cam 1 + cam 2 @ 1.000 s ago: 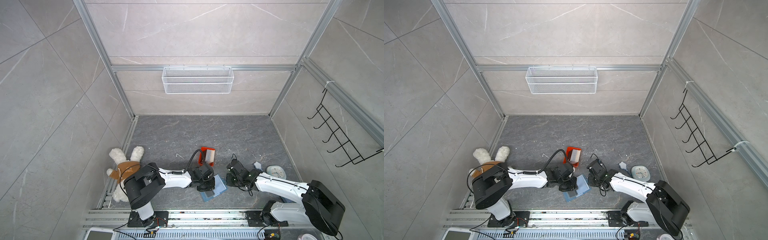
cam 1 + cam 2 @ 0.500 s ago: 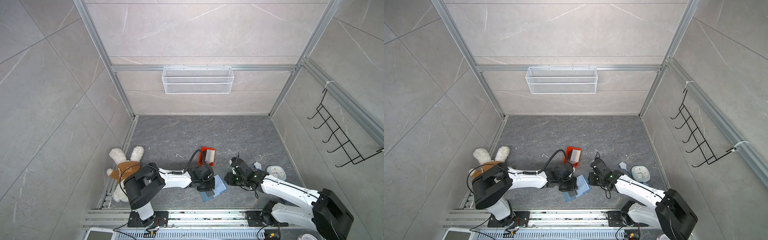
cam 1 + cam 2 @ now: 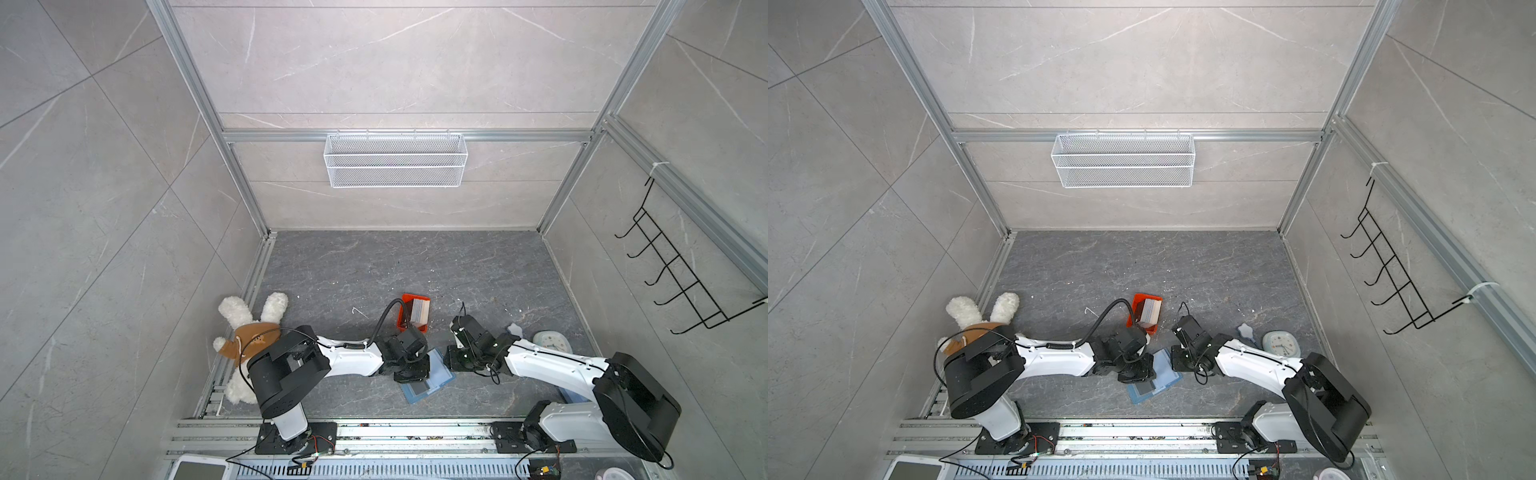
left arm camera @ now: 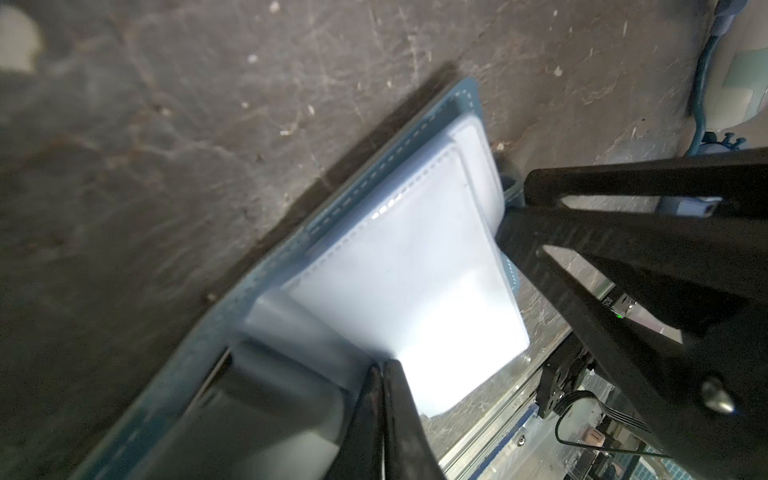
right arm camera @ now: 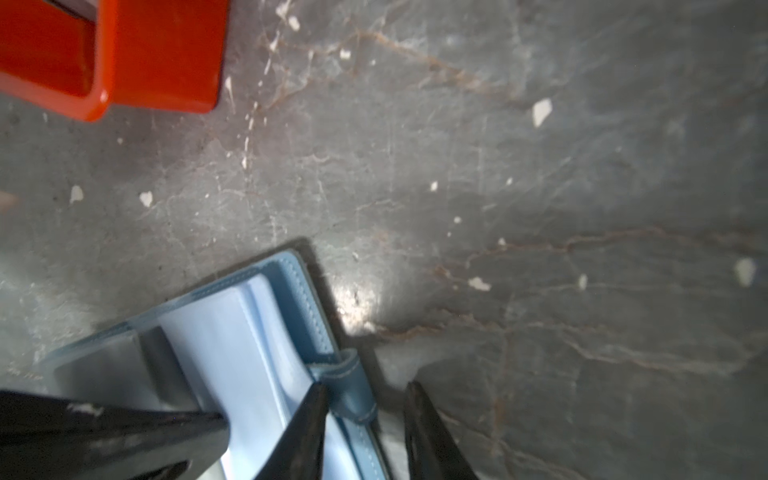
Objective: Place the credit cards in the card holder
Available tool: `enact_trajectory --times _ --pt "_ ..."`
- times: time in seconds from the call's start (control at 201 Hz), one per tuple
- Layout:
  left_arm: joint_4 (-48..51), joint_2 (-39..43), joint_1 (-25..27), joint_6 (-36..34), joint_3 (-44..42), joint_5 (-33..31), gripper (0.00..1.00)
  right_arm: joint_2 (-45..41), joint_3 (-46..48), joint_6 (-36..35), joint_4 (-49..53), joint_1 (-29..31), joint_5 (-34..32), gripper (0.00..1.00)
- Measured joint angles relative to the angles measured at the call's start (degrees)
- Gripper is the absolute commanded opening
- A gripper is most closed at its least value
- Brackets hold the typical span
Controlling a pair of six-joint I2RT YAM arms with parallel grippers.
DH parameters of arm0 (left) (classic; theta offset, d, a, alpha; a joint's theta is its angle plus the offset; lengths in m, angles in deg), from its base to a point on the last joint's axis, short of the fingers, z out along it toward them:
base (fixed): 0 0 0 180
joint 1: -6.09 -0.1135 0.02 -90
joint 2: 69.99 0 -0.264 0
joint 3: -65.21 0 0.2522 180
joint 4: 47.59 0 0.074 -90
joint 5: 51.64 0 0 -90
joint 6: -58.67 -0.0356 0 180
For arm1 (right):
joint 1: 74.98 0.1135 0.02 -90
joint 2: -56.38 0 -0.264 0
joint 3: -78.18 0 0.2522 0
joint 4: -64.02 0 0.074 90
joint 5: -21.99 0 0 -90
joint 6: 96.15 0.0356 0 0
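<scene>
Right wrist view shows you the right jaws spread astride the snap tab (image 5: pixel 353 386) of the flat blue leather-like card holder (image 5: pixel 257 332), left jaws pinching its clear pocket leaf (image 4: pixel 415 291) open, while the pale-edged stack of credit cards (image 3: pixel 419 312) sits beyond both in a small orange tray (image 3: pixel 415 296), loading seemingly not begun.

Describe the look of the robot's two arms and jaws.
Both the left arm and right arm have white shell links and bulky black joint housings. A thick black cable loops over the left wrist; thin wires hang by the right. The jaws are black and tapered.
</scene>
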Motion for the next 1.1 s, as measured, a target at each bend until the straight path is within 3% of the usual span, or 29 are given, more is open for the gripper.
enact_trajectory --times 0.319,0.513,0.692,1.095 --pt "-0.8 0.2 0.0 0.0 -0.5 0.0 0.07 0.8 -1.7 1.2 4.3 0.2 -8.4 0.31" --pt "-0.7 0.2 0.0 0.0 -0.5 0.0 0.06 -2.9 -1.7 1.3 6.6 0.2 -9.8 0.31" --pt "-0.7 0.2 0.0 0.0 -0.5 0.0 0.06 -8.1 -0.6 -0.1 5.7 0.2 -5.6 0.33" --pt "-0.8 0.2 0.1 -0.2 -0.5 0.0 0.06 -4.0 -0.5 -3.1 5.8 1.0 0.8 0.35"
